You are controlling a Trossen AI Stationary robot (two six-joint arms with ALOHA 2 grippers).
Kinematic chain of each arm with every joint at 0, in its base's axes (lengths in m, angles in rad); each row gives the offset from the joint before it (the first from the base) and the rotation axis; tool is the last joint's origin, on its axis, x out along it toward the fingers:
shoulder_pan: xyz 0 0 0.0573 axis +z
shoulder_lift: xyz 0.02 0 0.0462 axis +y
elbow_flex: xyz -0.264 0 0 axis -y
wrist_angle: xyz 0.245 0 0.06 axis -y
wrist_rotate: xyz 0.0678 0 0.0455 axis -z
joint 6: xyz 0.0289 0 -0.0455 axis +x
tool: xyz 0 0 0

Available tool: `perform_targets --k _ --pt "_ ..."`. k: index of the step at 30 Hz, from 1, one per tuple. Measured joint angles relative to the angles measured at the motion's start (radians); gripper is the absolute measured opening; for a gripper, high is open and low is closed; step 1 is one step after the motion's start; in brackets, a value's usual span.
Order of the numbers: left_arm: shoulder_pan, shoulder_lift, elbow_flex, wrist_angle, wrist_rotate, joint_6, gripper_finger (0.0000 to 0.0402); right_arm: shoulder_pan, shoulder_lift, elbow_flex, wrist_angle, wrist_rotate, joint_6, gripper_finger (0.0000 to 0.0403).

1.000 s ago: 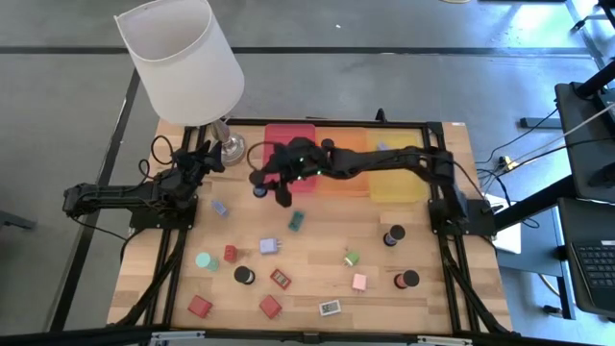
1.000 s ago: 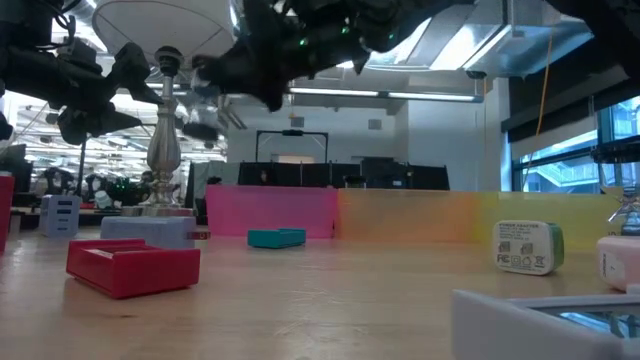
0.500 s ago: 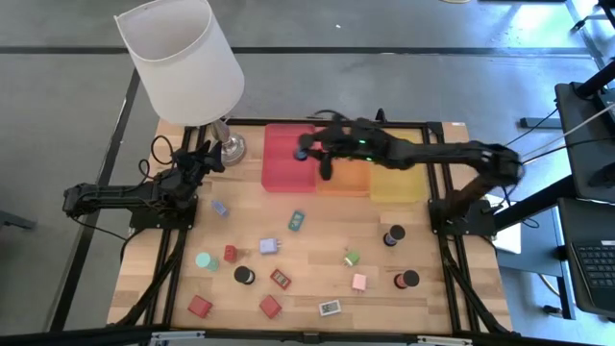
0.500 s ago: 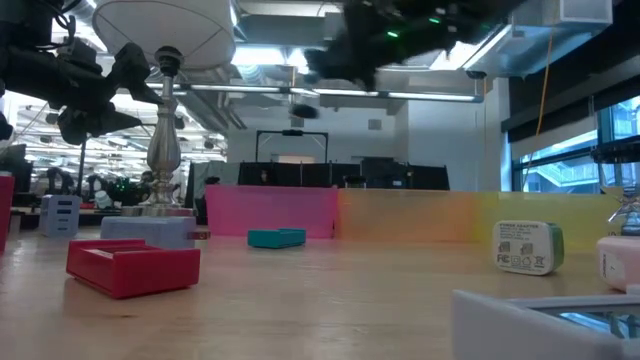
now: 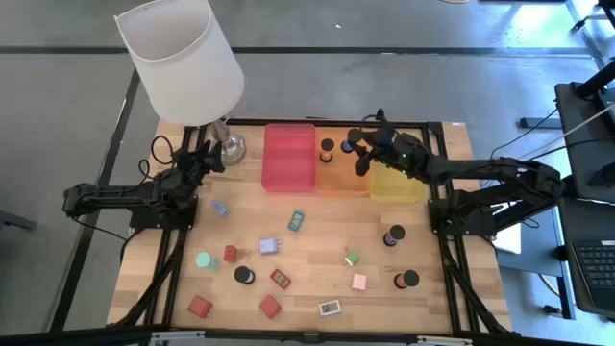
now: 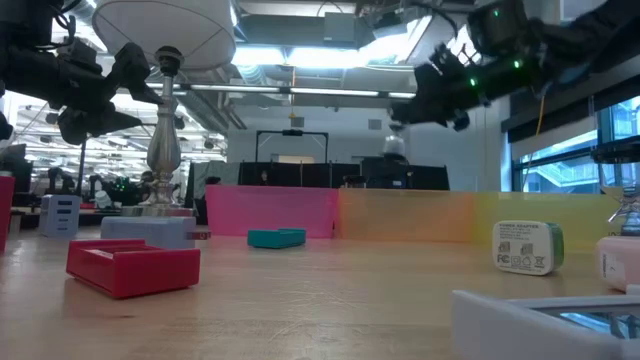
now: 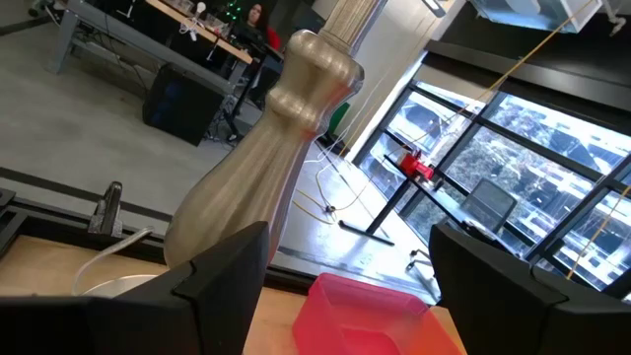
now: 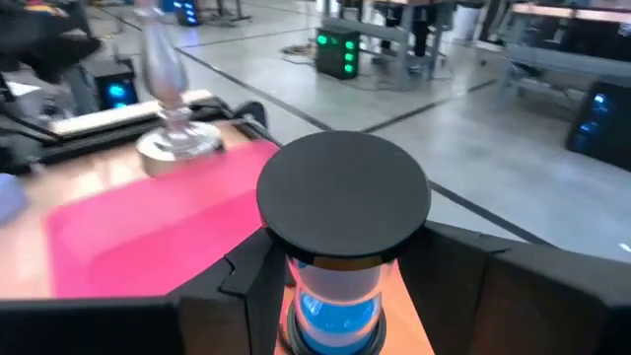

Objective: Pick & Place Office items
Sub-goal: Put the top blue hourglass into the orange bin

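You have one black cylinder (image 8: 343,247), blue-banded, upright in the air over the orange tray (image 5: 338,180), where another cylinder (image 5: 328,148) stands. Remaining cylinders, flat blocks and cubes (image 5: 359,282) lie scattered apart across the table (image 5: 317,245).

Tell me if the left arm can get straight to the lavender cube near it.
Probably yes. The left gripper hangs open beside the lamp base, and the lavender cube lies on bare tabletop nearby, with nothing between them.
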Motion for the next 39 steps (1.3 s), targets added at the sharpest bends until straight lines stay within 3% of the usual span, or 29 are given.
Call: perform_targets --k 6,10,17,25,39 --pt "0.0 0.0 0.0 0.0 0.0 0.0 0.0276 -0.073 0.096 -0.024 0.063 -0.02 -0.023 0.018" --pt "0.0 0.0 0.0 0.0 0.0 0.0 0.0276 -0.108 0.213 -0.018 0.166 -0.087 -0.026 0.0181" --pt "0.0 0.0 0.0 0.0 0.0 0.0 0.0276 -0.157 0.383 0.047 0.173 -0.176 -0.028 0.0181" --pt "0.0 0.0 0.0 0.0 0.0 0.0 0.0276 -0.198 0.446 0.111 0.174 -0.199 -0.089 0.0182" --pt "0.0 0.0 0.0 0.0 0.0 0.0 0.0276 -0.202 0.532 0.136 0.178 -0.149 0.043 0.0184"
